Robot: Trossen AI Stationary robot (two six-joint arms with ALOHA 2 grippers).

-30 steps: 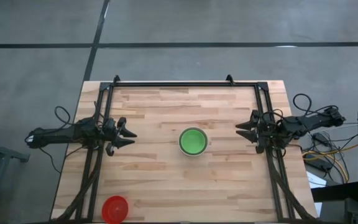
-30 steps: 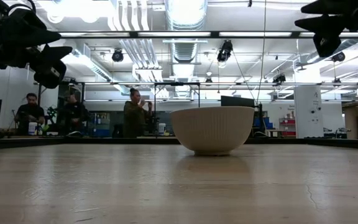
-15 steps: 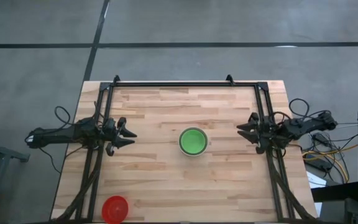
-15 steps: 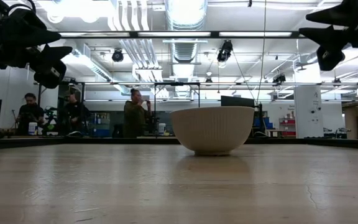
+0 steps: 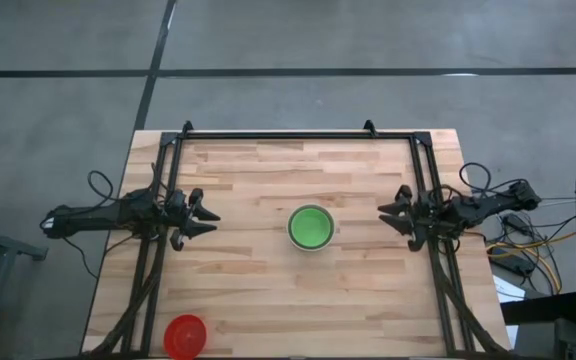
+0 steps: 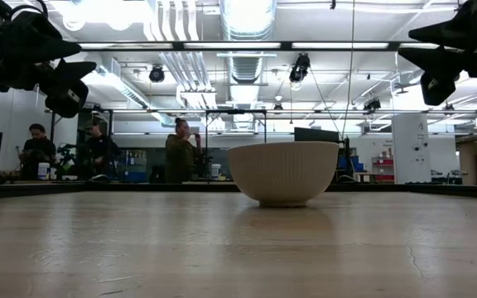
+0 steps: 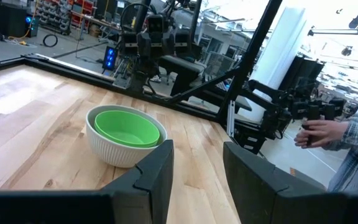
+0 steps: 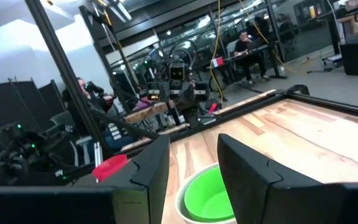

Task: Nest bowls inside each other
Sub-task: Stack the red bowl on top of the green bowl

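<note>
Right gripper (image 5: 396, 212) edges inward toward centre, jaws apart, empty. Left gripper (image 5: 204, 216) parked, open, empty. Nested white-green bowls (image 5: 310, 228) lie between us; red bowl (image 5: 185, 335) near my left arm's corner, left nearer.

A pale wooden plank table (image 5: 268, 290) carries a black tube frame (image 5: 298, 136) along its far edge and sides. Cables (image 5: 523, 245) lie tangled just off its right side. Beyond the table, people (image 6: 98, 153) stand, perhaps at workbenches. A plaid-sleeved hand (image 7: 319, 132) holds something dark.
</note>
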